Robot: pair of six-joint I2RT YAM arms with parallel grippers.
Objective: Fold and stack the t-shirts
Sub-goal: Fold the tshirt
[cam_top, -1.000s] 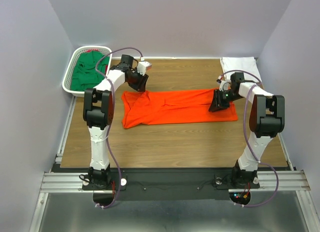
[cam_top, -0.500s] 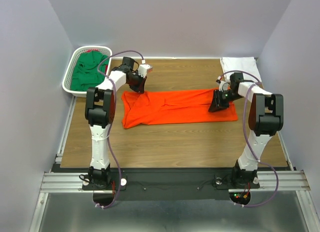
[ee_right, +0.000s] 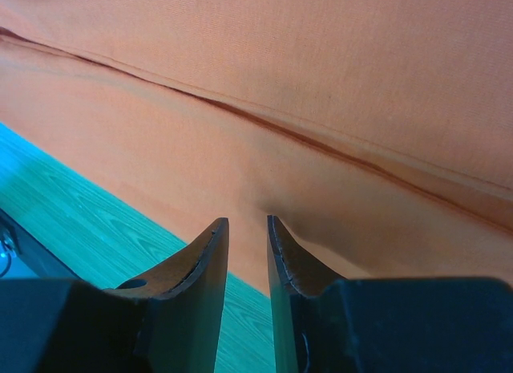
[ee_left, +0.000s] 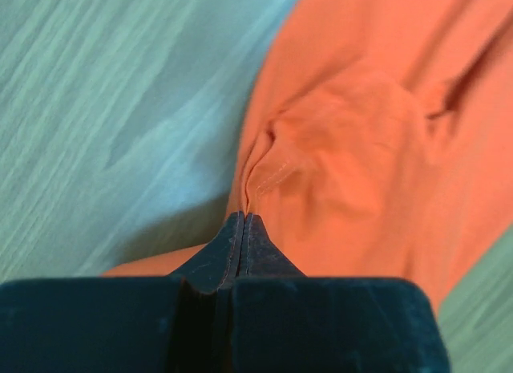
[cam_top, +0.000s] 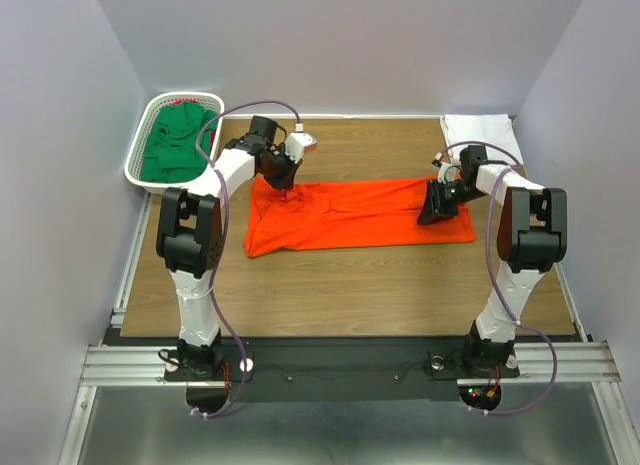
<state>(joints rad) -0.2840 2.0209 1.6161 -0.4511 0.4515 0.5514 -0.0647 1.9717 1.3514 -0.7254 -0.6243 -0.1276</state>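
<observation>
From the arm bases at six o'clock, bare wood-grain table ran up to the orange-red t-shirt, which lay as a long band across the middle of the board from nine o'clock to three o'clock, already doubled lengthwise, with a seam line showing in the right wrist view. The right gripper sat low over the shirt's three o'clock end with its jaws a little apart and nothing visibly caught between them. The left gripper was at the band's far nine o'clock corner, its jaws pressed together on a puckered pinch of the orange cloth, which rose in a ridge to the tips. By the look of it the step in hand was the crosswise fold of this shirt. The next move would call for the left arm to lift its corner clear and carry it toward three o'clock without dragging the lower layer, while the right gripper either pinned its end or took a grip of its own. The slack cloth could bunch if pulled too flat along the wood. Farther back, the dark green t-shirt lay heaped in the white mesh basket at ten o'clock, unfolded, and the white t-shirt lay folded at two o'clock, well apart from the orange one. Plain pale walls closed the table in on three sides.
</observation>
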